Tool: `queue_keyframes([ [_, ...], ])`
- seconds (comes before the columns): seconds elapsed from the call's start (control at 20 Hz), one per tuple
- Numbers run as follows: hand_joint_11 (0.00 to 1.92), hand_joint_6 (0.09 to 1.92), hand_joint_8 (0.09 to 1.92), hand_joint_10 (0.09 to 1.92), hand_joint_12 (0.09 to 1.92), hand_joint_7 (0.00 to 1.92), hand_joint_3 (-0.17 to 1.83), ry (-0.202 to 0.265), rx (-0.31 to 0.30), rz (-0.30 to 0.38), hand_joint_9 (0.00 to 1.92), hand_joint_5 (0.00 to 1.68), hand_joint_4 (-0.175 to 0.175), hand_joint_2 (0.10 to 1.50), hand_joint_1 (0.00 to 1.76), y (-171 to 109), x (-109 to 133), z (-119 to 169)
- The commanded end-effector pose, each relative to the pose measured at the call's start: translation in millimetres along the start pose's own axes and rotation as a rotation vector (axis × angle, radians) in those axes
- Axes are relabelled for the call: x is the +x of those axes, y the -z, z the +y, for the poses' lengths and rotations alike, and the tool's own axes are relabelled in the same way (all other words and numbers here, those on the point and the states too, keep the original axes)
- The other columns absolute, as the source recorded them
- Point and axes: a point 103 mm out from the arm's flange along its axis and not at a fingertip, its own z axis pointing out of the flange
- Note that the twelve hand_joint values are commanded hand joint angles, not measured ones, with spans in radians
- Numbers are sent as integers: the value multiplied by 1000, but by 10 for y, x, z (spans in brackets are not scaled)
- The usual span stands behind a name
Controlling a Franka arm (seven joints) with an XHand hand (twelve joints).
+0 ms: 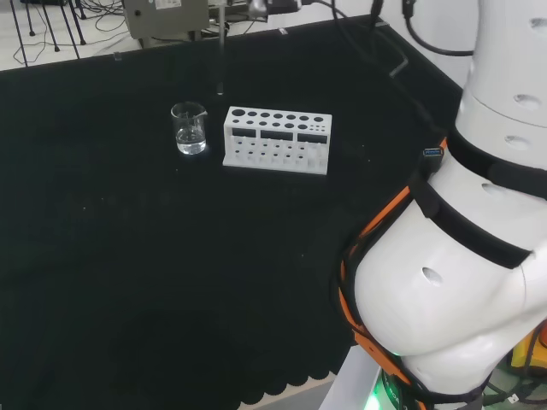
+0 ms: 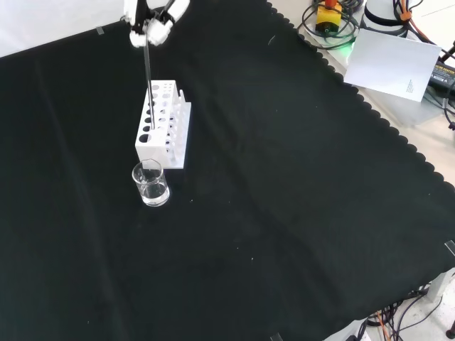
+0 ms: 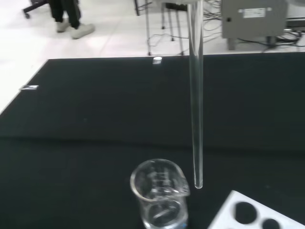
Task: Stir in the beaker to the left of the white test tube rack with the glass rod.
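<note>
Fingers [image 2: 158, 28] clamped on thin clear glass rod [image 2: 148, 82] hanging upright (tip clear of the rim) above white test tube rack [image 2: 164, 124], small clear glass beaker [image 2: 150, 183] at rack's 6 o'clock in front view.

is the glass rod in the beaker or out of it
Out. In the wrist view the glass rod hangs upright, its tip beside the beaker rim, not inside. The robot hand holds its top.
</note>
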Motion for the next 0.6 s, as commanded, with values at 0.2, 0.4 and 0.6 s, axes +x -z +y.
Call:
queue_keyframes([
  [0.2,1626,152,889,527,801,1241,-169,112,21,43,1735,1299,-175,1091,1314,-189,269,308],
  [0.4,1626,150,889,525,801,1242,-168,127,27,58,1736,1300,-175,1090,1315,-279,268,411],
  [0.6,1626,148,889,523,801,1242,-167,138,37,63,1736,1300,-175,1090,1315,-348,239,518],
])
